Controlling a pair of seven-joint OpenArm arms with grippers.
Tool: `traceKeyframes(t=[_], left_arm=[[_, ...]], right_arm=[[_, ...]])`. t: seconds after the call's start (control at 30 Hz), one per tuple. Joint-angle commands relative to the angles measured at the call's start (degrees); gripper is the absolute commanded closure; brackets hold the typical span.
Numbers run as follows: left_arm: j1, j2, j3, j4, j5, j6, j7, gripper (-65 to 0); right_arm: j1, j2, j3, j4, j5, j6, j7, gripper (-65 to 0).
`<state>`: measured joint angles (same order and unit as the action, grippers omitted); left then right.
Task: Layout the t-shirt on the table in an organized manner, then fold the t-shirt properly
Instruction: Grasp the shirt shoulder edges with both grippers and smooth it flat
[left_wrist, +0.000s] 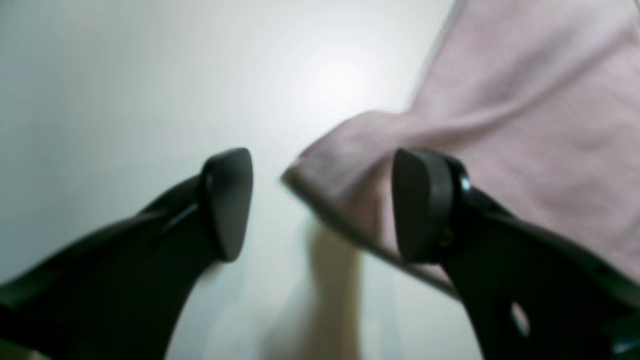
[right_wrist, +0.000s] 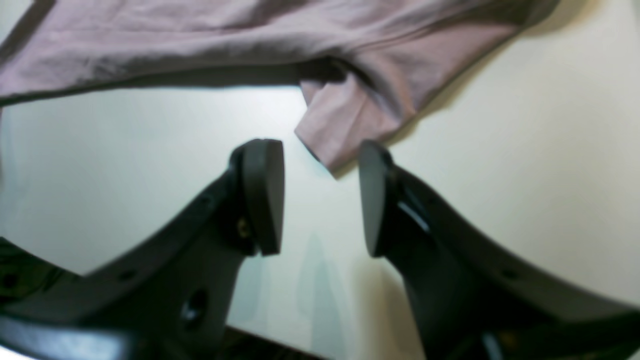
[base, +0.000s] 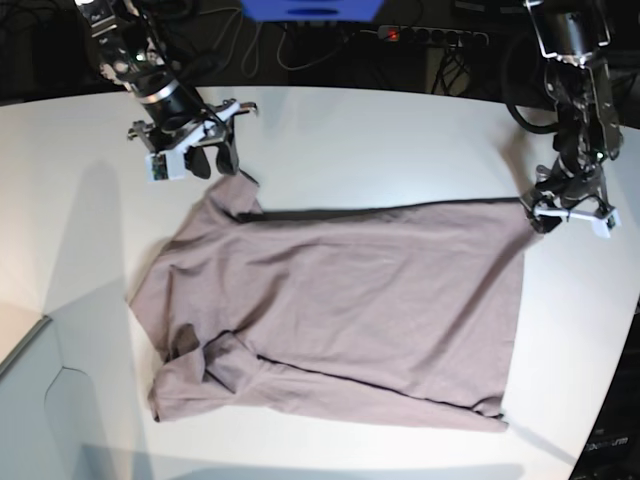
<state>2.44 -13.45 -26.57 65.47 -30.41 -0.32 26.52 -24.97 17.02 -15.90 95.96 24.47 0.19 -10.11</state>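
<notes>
Cloth: soft, thin mauve-brown t-shirt (base: 340, 300), light and limp on glossy white worktop (base: 400, 140). I'd pinch hem corners at 3 o'clock; left tool (left_wrist: 322, 205) and right tool (right_wrist: 320, 197) both gape, holding nothing.

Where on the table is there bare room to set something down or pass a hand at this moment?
Bare table runs along the far edge between the right tool and the left tool, beyond the t-shirt. Another bare strip lies between the shirt's sleeve end and the table's edge on the base view's left. It is crowded at the two far shirt corners, where the open tools hover.

I have the left gripper (left_wrist: 322, 205) and right gripper (right_wrist: 320, 197) both lowered, jaws apart, holding nothing.
</notes>
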Motion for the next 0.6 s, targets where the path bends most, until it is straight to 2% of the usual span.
traceKeyframes(t=[0.0, 0.07, 0.13, 0.33, 0.4, 0.47, 0.57], left_arm=[[-1.6, -0.8, -0.2, -0.1, -0.5, 0.0, 0.4, -42.1], [-2.7, -0.8, -0.1, -2.0, -0.5, 0.0, 0.4, -41.8], [-3.4, -0.8, 0.7, -2.9, -0.5, 0.0, 0.4, -37.4], [-3.4, -1.0, 4.6, -2.7, -0.9, 0.0, 0.2, -8.0], [-3.4, -1.0, 4.7, -2.7, -0.9, 0.0, 0.4, 0.0], [-3.4, -1.0, 4.7, -2.0, -0.9, 0.0, 0.4, -0.2], [-2.3, -1.1, 4.7, 3.1, -0.9, 0.0, 0.6, 0.0]], right_arm=[[0.0, 0.3, 0.1, 1.0, 0.4, 0.5, 1.4, -25.1], [-0.1, 0.3, 0.1, 1.0, 0.4, 0.5, 1.2, -25.1], [-0.1, 0.3, 0.2, 1.0, 0.4, 0.5, 1.2, -25.1], [-0.2, 0.2, 0.1, 1.0, 0.4, 0.5, 1.3, -25.6], [0.3, -1.0, -0.1, 1.0, 0.4, 0.5, 1.2, -25.7], [1.1, -2.0, 0.4, 0.4, 0.4, 0.4, 1.2, -26.5], [3.6, -2.7, 0.4, -1.8, 0.3, 0.3, 1.1, -32.4]])
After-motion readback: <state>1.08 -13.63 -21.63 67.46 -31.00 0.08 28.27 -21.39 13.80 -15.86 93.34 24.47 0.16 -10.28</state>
